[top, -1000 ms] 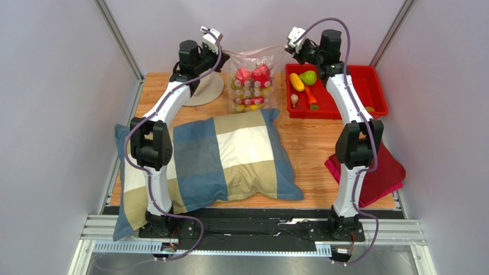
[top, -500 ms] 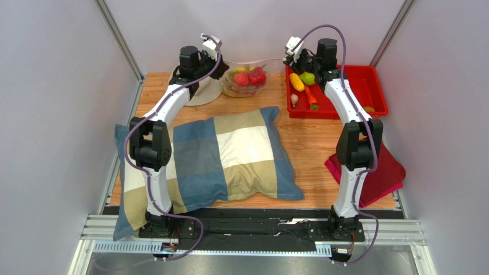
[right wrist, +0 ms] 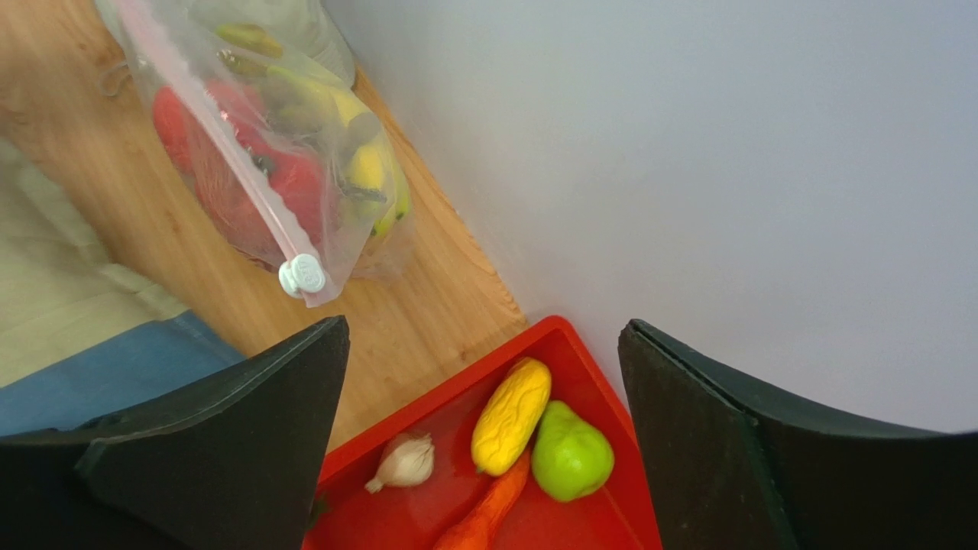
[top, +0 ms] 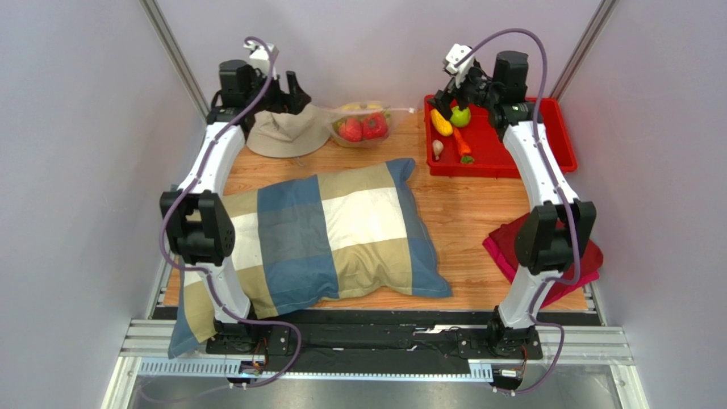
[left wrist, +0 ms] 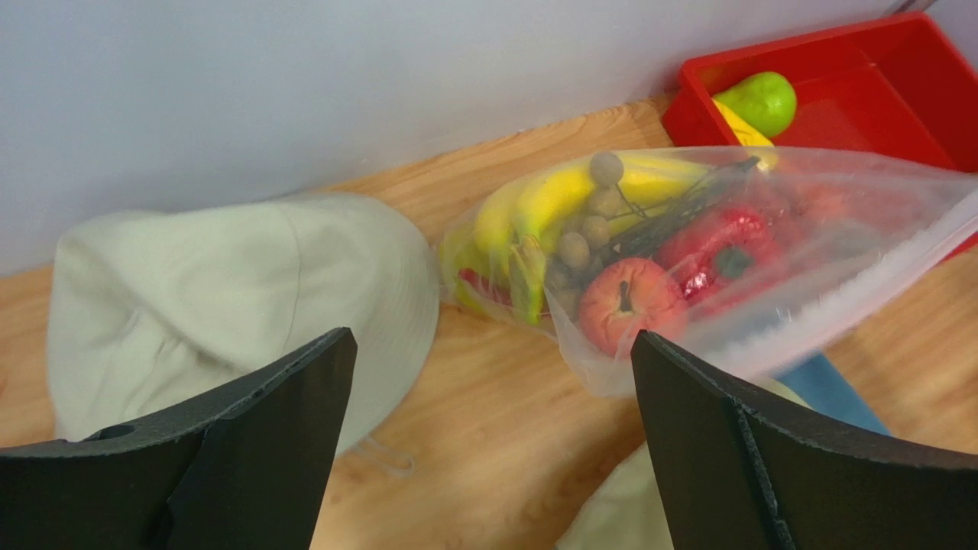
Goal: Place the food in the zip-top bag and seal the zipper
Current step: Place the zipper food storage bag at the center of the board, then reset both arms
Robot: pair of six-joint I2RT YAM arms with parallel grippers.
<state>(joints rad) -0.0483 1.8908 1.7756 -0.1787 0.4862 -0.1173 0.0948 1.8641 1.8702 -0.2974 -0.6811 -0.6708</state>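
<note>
A clear zip-top bag [top: 363, 126] lies on its side at the middle of the table's [top: 465, 213] far edge. It holds bananas [left wrist: 551, 201], a red pepper [left wrist: 723, 246], an apple [left wrist: 629, 304] and a tan bunch [left wrist: 585, 224]. Its zipper [right wrist: 230, 157], a pink strip, ends at a white slider [right wrist: 301, 275]; whether it is fully sealed cannot be told. Corn [right wrist: 511, 415], a pear [right wrist: 571, 453], garlic [right wrist: 402, 462] and a carrot [right wrist: 482, 521] lie in the red tray [top: 537, 136] at the far right corner, but packing looks finished. The left claw [left wrist: 488, 435] hovers wide and empty above a beige hat [left wrist: 230, 287], left of the bag. The right claw [right wrist: 482, 435] gapes wide and empty above the tray, having just let go of the bag.
</note>
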